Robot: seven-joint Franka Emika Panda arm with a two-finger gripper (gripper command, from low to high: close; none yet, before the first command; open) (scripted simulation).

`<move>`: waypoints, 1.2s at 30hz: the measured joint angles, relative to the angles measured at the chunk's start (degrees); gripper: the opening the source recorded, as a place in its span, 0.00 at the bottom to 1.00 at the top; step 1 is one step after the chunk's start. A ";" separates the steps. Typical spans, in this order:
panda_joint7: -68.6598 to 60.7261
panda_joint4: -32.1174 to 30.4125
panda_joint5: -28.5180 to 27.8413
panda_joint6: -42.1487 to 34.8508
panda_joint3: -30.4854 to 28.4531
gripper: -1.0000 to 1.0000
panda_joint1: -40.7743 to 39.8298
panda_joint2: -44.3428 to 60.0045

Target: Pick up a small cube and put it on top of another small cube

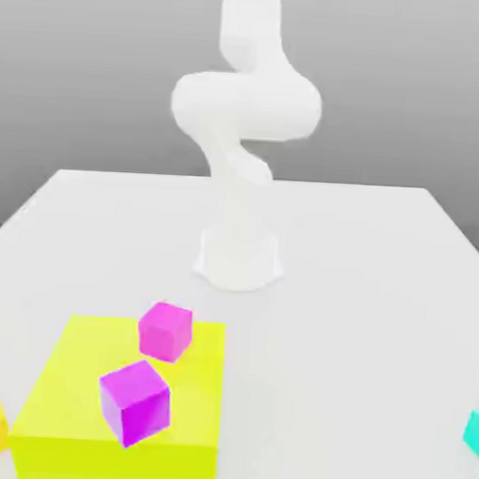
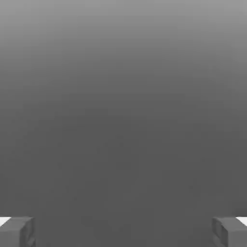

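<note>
Pick-up step in hand, cube not yet grasped. Jaws point(image 2: 123, 232) wide apart, nothing between them. Landmark: yellow block point(image 1: 52, 397). Magenta cube point(image 1: 165, 332) at block's far part, purple cube point(image 1: 135, 403) nearer its front edge. Which cube to lift, cannot tell. Next move likely calls for bringing open jaws down over one cube, squared to its faces.

The yellow block point(image 1: 57, 392) looks smooth and matt; the 2 magenta cubes point(image 1: 134, 401) look like smooth plastic.
</note>
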 joint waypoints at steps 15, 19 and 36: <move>3.90 0.88 6.24 8.51 -9.86 0.50 -5.93 31.48; 4.67 1.12 8.25 10.73 -11.81 0.50 -8.96 39.83; 5.18 3.60 15.83 23.22 -11.70 0.00 -18.81 70.48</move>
